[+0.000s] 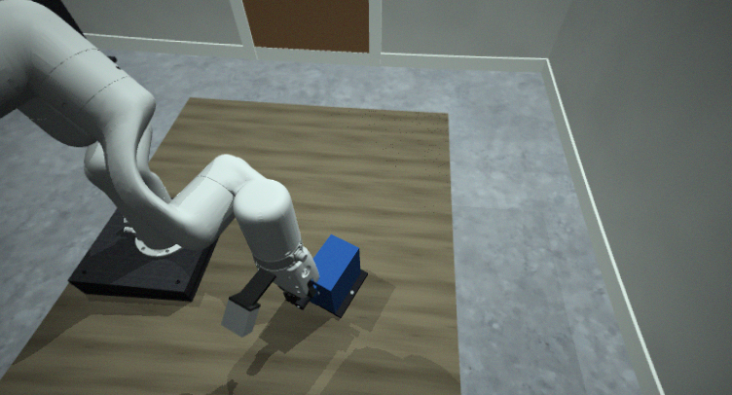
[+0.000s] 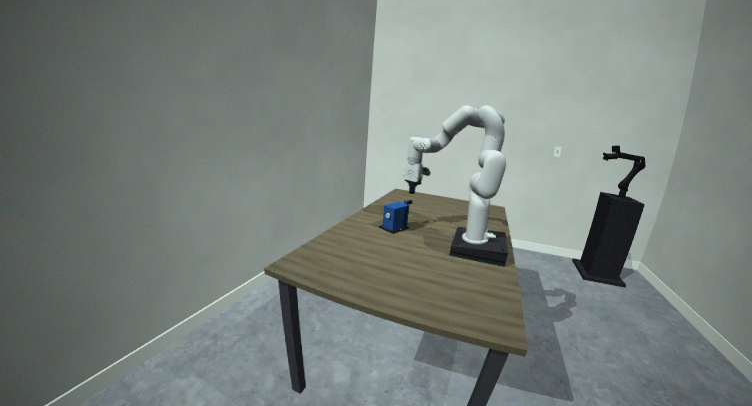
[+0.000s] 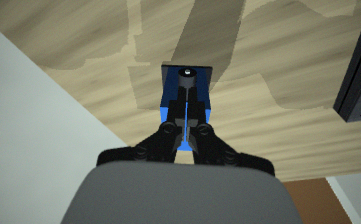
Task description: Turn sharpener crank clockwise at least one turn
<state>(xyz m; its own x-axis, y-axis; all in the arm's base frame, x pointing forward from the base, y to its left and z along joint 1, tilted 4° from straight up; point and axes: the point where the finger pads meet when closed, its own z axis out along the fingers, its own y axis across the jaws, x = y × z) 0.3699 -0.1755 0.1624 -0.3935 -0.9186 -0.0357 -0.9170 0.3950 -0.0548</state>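
The blue pencil sharpener (image 1: 335,279) stands on its black base plate on the table; it also shows in the exterior view (image 2: 394,217) and in the wrist view (image 3: 186,107). Its dark crank knob (image 3: 187,75) (image 2: 408,202) is at the top of its circle. My gripper (image 3: 186,99) (image 2: 411,190) points down and hangs a little above the knob. Its two fingers are pressed together with nothing between them. In the top view the gripper (image 1: 300,300) is at the sharpener's crank end, and the knob is hidden behind it.
My arm's black mounting plate (image 1: 138,269) lies on the table beside the sharpener. The table edge (image 3: 71,95) runs well away from the sharpener's far side. A black pedestal with a small arm (image 2: 610,240) stands on the floor, away from the table.
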